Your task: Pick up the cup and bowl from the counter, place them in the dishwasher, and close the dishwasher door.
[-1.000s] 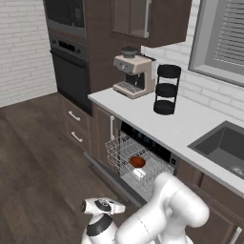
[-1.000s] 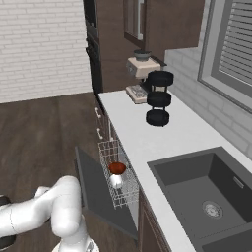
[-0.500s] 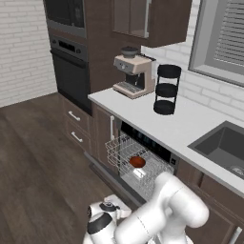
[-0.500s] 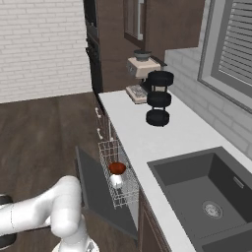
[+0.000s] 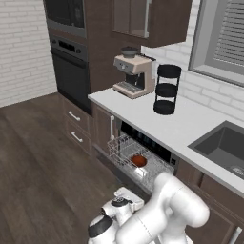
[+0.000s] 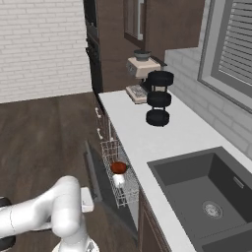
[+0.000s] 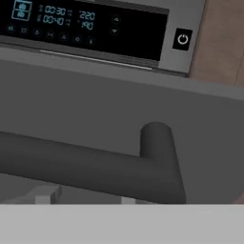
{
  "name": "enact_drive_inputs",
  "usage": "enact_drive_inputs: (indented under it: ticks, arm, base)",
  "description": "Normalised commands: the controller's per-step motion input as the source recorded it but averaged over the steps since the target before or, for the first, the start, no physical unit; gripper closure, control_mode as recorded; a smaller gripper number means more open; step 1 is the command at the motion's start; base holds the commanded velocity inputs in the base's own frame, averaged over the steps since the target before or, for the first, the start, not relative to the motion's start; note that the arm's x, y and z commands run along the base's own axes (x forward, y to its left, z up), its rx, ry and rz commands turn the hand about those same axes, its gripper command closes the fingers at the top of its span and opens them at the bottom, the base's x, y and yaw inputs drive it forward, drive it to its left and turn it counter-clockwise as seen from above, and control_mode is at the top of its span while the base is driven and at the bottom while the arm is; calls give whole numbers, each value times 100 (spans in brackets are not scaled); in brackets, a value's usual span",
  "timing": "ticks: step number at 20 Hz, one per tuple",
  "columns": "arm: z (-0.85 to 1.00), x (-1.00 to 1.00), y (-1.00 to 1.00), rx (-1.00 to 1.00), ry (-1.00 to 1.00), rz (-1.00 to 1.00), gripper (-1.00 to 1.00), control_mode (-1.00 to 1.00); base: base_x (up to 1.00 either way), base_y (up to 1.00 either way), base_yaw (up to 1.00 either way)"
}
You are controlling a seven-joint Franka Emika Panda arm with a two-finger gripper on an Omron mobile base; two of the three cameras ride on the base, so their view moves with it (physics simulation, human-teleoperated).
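Observation:
The dishwasher (image 5: 143, 143) stands open under the counter (image 5: 190, 128), its white wire rack (image 5: 125, 151) pulled out. The dark red-brown bowl (image 5: 138, 160) (image 6: 118, 168) sits in the rack, and the white cup (image 5: 141, 171) (image 6: 119, 180) is right beside it. The dishwasher door (image 6: 94, 173) hangs down below the rack. My gripper (image 5: 122, 198) (image 6: 87, 199) is low at the door's outer edge. In the hand view the door's dark handle bar (image 7: 95, 167) is very close, with the black control strip (image 7: 86, 28) above it. My fingertips show below the bar.
A black three-tier stand (image 5: 167, 89) and a coffee machine (image 5: 132, 73) stand on the counter. The dark sink (image 6: 202, 189) lies to the right. The black wall oven (image 5: 71, 71) and drawers (image 5: 76, 126) are left of the dishwasher, over dark wood floor (image 5: 43, 167).
My hand has sunk lower and edged toward the dishwasher door. The bowl, cup and rack have slid slightly inward.

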Motion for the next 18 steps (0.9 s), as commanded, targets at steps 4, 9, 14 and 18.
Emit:
enact_drive_inputs:
  ticks: [4, 9, 14, 18]
  arm:
    - [4, 100, -100, -9, 3, -10, -100, -100]
    - [-4, 100, -100, 3, 4, -7, -100, -100]
    - [-18, 100, -100, 16, 0, -7, -100, -100]
    - [-23, 60, -96, 13, -2, -5, -100, -100]
  base:
    - [0, 0, 0]
    - [0, 0, 0]
    - [0, 0, 0]
    - [0, 0, 0]
